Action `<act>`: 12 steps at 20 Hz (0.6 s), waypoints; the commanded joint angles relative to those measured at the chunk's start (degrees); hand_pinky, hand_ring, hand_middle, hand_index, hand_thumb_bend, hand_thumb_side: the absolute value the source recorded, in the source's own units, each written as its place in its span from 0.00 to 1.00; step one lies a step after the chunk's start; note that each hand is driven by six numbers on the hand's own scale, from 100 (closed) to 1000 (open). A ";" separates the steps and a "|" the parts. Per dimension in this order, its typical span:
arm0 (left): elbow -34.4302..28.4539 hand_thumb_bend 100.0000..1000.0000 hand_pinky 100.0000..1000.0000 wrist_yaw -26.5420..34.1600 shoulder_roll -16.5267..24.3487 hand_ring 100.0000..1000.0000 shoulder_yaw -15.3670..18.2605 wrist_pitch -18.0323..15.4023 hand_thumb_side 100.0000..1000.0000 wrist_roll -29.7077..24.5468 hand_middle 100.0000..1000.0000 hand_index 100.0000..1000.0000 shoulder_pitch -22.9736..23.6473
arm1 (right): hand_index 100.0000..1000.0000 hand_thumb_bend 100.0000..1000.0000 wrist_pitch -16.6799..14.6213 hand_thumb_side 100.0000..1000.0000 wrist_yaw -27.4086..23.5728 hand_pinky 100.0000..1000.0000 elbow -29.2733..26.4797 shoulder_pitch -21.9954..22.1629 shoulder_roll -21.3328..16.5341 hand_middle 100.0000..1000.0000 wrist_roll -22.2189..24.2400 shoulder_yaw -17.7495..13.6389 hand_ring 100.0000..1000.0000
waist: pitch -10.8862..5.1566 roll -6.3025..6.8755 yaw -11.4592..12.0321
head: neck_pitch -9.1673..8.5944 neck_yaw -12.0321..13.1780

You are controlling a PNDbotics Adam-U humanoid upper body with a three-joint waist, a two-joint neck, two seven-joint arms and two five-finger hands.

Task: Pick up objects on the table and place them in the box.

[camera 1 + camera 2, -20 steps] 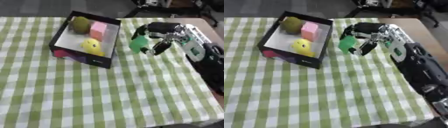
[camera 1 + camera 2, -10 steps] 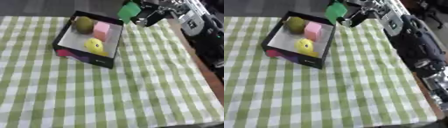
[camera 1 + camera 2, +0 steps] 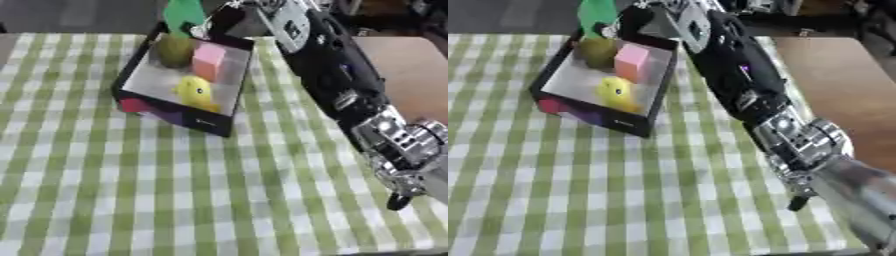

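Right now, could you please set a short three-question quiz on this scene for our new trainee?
1. True or false: the right hand holds a green block.
2. What lies in the box nearest its front wall?
A. a yellow toy
B. a pink block
C. an olive-green ball
3. Fill in: the tablecloth is checked green and ____.

Key: 1 true; 2 A, the yellow toy; 3 white.

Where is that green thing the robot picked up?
The green block is in the right hand, held over the box's far edge, just beyond the olive fruit.
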 commanded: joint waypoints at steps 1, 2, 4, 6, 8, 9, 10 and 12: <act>-0.60 0.02 0.61 0.09 0.22 0.56 -0.06 -0.07 1.00 -0.19 0.58 0.91 -0.55 | 1.00 0.32 -1.37 0.47 2.94 0.93 4.04 -1.83 -0.02 0.95 -1.10 -0.44 0.89 | -1.08 0.50 -0.22 | -0.11 -0.10; -0.60 0.02 0.61 0.06 0.24 0.56 -0.03 -0.05 1.00 -0.18 0.58 0.91 -0.49 | 1.00 0.32 -1.94 0.47 3.81 0.93 5.45 -1.98 0.04 0.95 -1.91 -0.54 0.89 | -1.14 0.44 -0.32 | -0.11 -0.08; -0.61 0.02 0.61 0.03 0.26 0.56 0.02 -0.02 1.00 -0.14 0.58 0.91 -0.43 | 1.00 0.31 -3.11 0.46 5.51 0.93 7.74 -2.28 0.13 0.95 -3.55 -1.01 0.88 | -1.21 0.38 -0.48 | -0.11 -0.05; -0.63 0.02 0.61 0.02 0.28 0.56 0.07 -0.01 1.00 -0.09 0.58 0.91 -0.35 | 0.99 0.29 -4.23 0.43 7.31 0.92 8.44 -2.27 0.09 0.93 -5.35 -1.82 0.87 | -1.26 0.36 -0.72 | -0.11 0.08; -0.62 0.02 0.61 0.00 0.36 0.56 0.19 0.02 1.00 0.01 0.58 0.91 -0.22 | 0.98 0.26 -5.37 0.39 9.03 0.91 7.87 -1.84 -0.22 0.91 -7.20 -2.65 0.85 | -1.28 0.29 -1.10 | -0.11 0.31; -0.61 0.02 0.61 -0.03 0.43 0.56 0.25 0.05 1.00 0.07 0.58 0.91 -0.13 | 0.97 0.23 -5.87 0.36 9.40 0.90 7.49 -1.47 -0.51 0.89 -8.17 -2.98 0.83 | -1.29 0.22 -1.35 | -0.11 0.50; -0.59 0.02 0.61 -0.06 0.52 0.56 0.31 0.08 1.00 0.12 0.58 0.91 -0.02 | 0.97 0.21 -6.33 0.36 9.22 0.90 7.13 -0.99 -0.95 0.88 -9.14 -3.12 0.82 | -1.31 0.13 -1.65 | -0.11 0.70; -0.56 0.02 0.61 -0.11 0.63 0.56 0.40 0.12 1.00 0.21 0.58 0.91 0.14 | 0.96 0.17 -7.39 0.31 8.05 0.89 6.19 0.23 -2.22 0.85 -11.04 -2.84 0.79 | -1.33 -0.08 -2.30 | -0.11 1.11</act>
